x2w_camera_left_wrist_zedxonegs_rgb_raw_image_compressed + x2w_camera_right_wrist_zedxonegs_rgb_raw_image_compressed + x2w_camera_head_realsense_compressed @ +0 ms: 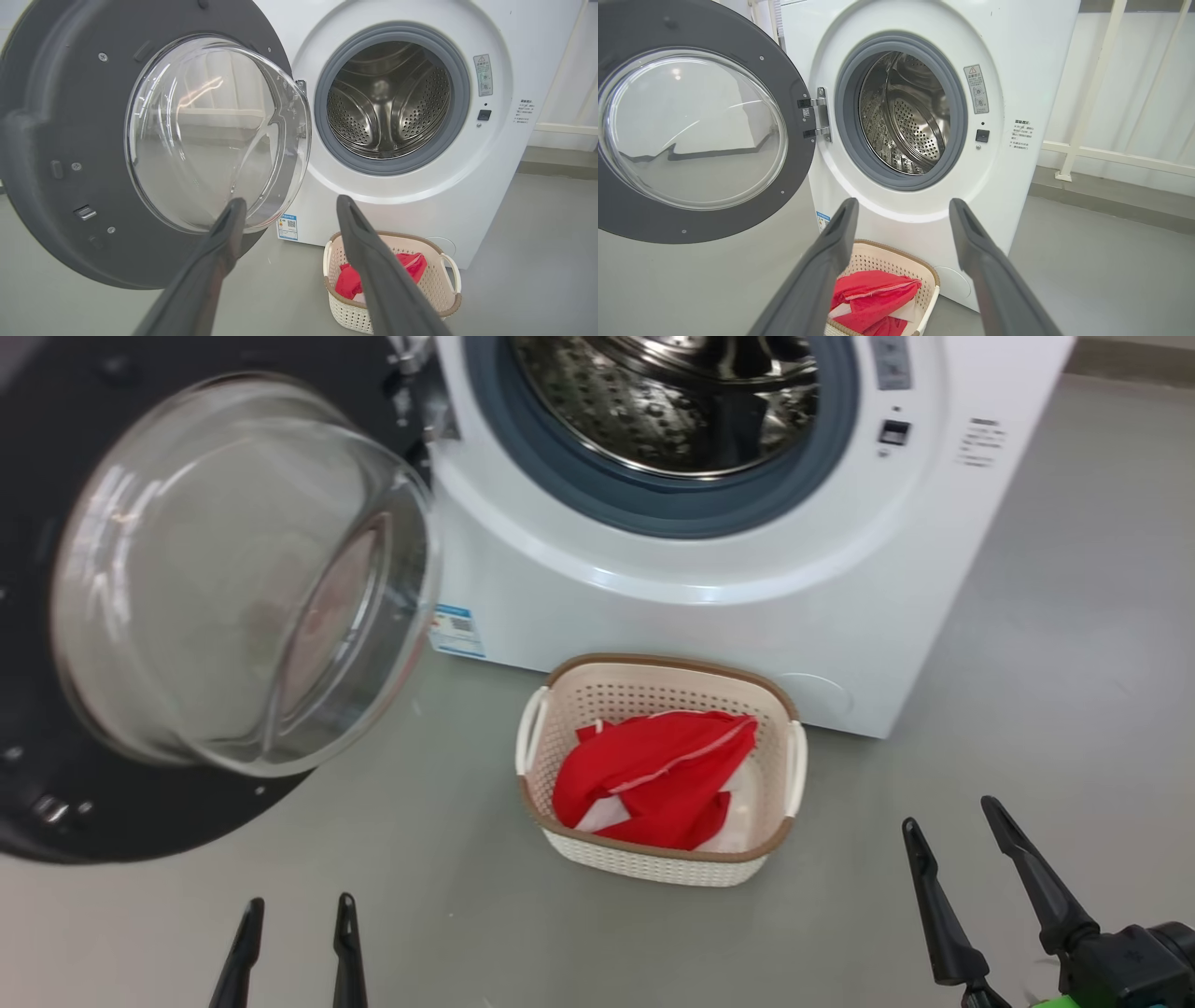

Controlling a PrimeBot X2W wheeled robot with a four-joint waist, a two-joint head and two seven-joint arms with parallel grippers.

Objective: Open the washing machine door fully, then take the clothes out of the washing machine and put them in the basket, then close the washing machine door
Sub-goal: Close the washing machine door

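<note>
We see the large round washing machine door [233, 579], a glossy black rim around a bulging clear glass bowl, standing wide open on our left. The steel drum [653, 411] looks empty, and the bright red clothes [653, 775] with white panels lie in the small cream perforated basket [653, 663], just before the big white front-loading washing machine [653, 607]. Our left gripper [300, 903] and right gripper [950, 814] are raised, jaws spread wide, holding nothing. Closing seems all that is left. A push on the curved glass could slide off, a finger could catch at the grey rubber gasket [653, 513], or a weak shove might leave the door unlatched.
</note>
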